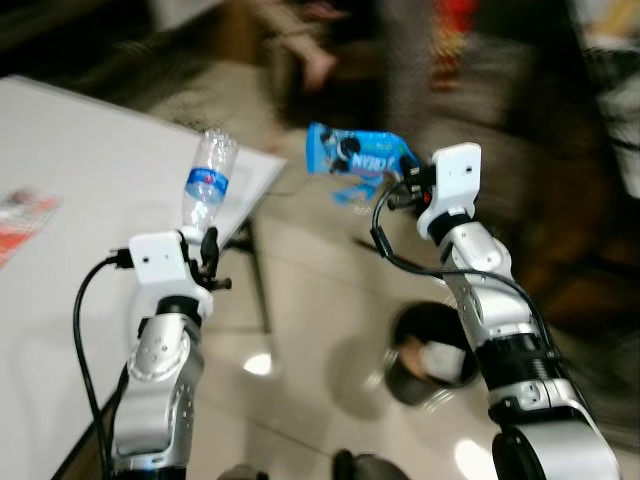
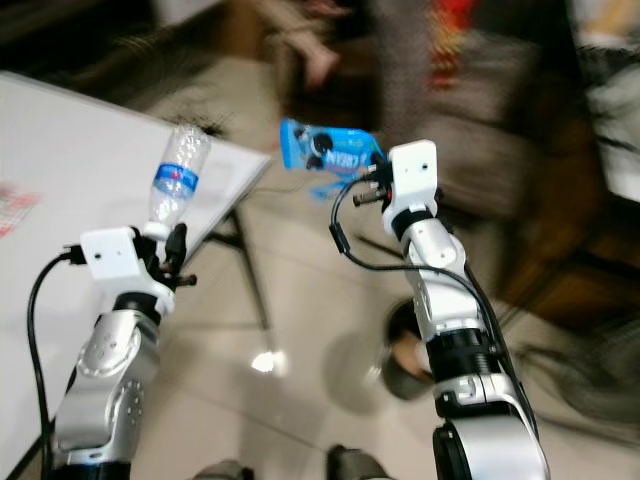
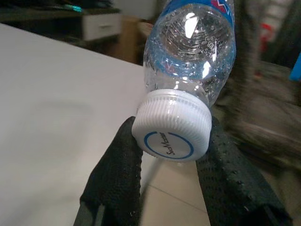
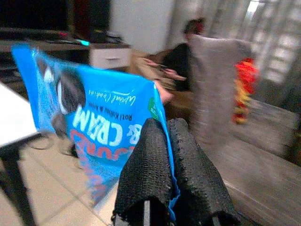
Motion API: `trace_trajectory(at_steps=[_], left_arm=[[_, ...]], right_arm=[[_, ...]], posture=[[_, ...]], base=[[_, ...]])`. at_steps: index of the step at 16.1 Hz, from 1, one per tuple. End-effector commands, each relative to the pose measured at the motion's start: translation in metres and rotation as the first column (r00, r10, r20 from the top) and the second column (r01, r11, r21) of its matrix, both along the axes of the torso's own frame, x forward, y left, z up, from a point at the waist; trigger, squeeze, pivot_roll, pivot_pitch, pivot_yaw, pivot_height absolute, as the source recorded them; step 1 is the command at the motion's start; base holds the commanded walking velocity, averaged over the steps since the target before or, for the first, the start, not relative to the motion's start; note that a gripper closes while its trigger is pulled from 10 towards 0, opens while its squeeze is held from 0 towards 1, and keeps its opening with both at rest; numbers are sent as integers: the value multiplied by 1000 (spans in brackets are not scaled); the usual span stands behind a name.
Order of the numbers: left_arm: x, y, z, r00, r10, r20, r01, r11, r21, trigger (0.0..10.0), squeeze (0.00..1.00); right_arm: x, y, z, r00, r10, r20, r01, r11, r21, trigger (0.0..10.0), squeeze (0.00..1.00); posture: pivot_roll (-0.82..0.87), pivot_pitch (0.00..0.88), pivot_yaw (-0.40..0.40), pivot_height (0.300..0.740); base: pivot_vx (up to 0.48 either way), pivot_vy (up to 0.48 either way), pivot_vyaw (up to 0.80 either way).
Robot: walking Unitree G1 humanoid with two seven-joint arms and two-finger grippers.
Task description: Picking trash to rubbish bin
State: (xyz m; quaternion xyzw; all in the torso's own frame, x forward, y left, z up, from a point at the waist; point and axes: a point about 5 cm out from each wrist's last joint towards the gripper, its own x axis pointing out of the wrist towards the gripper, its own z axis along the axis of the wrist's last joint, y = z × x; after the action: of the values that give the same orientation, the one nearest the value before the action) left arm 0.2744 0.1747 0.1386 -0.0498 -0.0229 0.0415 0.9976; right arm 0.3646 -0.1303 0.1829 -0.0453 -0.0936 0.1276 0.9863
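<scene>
My left gripper [image 3: 171, 155] is shut on the white cap of a clear plastic water bottle [image 1: 207, 180] with a blue label, held up over the corner of the white table [image 1: 70, 200]. The bottle [image 3: 190, 47] points away from the fingers [image 3: 117, 174]. My right gripper [image 4: 168, 155] is shut on the edge of a blue cookie wrapper [image 1: 355, 155], raised above the floor. The wrapper [image 4: 89, 117] hangs to one side of the black fingers [image 4: 146, 169]. A dark round rubbish bin [image 1: 432, 352] with trash inside stands on the tiled floor below the right arm.
The white table has black legs [image 1: 258, 275] and a red-printed sheet [image 1: 20, 215] at its left. A person [image 4: 181, 56] sits on a sofa at the back. A grey cushioned seat [image 2: 470, 130] lies beyond the right gripper. The picture is blurred.
</scene>
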Motion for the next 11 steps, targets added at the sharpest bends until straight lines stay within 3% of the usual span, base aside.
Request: trace_trajectory(at_steps=[1, 11], left_arm=[[-1, 3, 1, 1000, 13, 3, -13, 1000, -1, 10000, 0], [-1, 6, 6, 1000, 6, 28, -6, 1000, -11, 10000, 0]], right_arm=[[0, 2, 3, 1000, 0, 2, 0, 1000, 5, 10000, 0], [0, 6, 2, 1000, 6, -12, -6, 1000, -1, 10000, 0]], posture=[[-20, 118, 1, 740], [-16, 115, 3, 740]], base=[[0, 0, -750], [0, 0, -753]])
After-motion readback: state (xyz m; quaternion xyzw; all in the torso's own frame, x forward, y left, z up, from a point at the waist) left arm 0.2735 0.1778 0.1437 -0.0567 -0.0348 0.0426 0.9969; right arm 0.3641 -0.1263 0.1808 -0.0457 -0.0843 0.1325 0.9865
